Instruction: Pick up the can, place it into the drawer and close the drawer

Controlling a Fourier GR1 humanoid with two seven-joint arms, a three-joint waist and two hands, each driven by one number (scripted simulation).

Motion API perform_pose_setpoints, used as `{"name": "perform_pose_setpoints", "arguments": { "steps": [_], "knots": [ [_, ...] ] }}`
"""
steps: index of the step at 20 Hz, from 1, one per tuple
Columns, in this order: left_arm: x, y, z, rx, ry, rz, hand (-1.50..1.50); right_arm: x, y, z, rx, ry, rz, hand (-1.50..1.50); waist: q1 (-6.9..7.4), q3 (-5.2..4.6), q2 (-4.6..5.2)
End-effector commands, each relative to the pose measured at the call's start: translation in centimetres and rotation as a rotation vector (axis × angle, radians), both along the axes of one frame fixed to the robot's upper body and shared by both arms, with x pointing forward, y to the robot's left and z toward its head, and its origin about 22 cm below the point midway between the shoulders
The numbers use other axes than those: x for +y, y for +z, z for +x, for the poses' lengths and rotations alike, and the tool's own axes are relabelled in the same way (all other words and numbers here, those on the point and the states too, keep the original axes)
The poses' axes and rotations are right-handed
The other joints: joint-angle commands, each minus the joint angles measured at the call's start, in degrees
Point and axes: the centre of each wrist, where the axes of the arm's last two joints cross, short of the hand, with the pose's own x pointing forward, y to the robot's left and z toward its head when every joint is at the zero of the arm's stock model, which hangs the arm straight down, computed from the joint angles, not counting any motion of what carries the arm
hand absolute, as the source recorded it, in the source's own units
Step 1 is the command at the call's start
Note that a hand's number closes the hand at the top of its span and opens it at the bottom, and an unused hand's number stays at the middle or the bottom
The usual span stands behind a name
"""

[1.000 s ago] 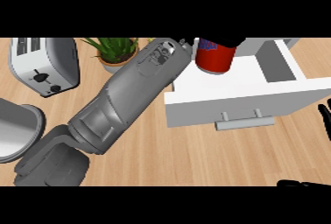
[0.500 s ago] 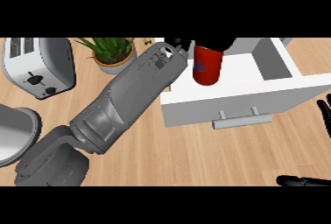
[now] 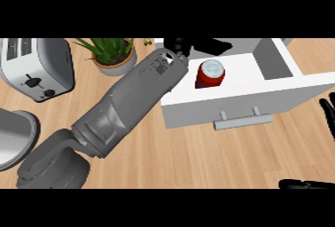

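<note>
A red can (image 3: 210,75) with a silver top stands upright inside the open white drawer (image 3: 239,95), near its front left corner. The drawer's grey handle (image 3: 243,121) faces me. My left forearm stretches diagonally up to the drawer, and my left hand (image 3: 196,45) sits just behind the can at the view's top edge. Its fingers are spread and off the can. My right hand (image 3: 326,110) rests open at the right edge, to the right of the drawer front.
A white toaster (image 3: 34,66) stands at the far left and a potted plant (image 3: 112,54) sits beside my left forearm. A grey round pot (image 3: 12,138) lies at the left edge. Bare wooden counter (image 3: 216,155) spreads in front of the drawer.
The can has gone down from above the drawer's edge into the drawer. My left hand has let go of it and drawn back a little behind it.
</note>
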Motion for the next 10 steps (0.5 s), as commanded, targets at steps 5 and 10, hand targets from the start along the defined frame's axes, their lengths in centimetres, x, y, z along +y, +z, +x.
{"name": "perform_pose_setpoints", "arguments": {
  "steps": [5,10],
  "knots": [
    [-0.2,0.8,0.1,-0.012,0.01,-0.05,-1.5,-0.3,1.0,-0.3,-0.052,-0.044,-0.124,-1.5,0.64,-0.05,0.04],
    [-0.2,0.5,-0.1,0.022,0.01,-0.112,-1.5,-0.6,2.1,-0.9,-0.129,-0.034,-0.304,-1.5,0.86,-0.03,-0.24]
  ]
}}
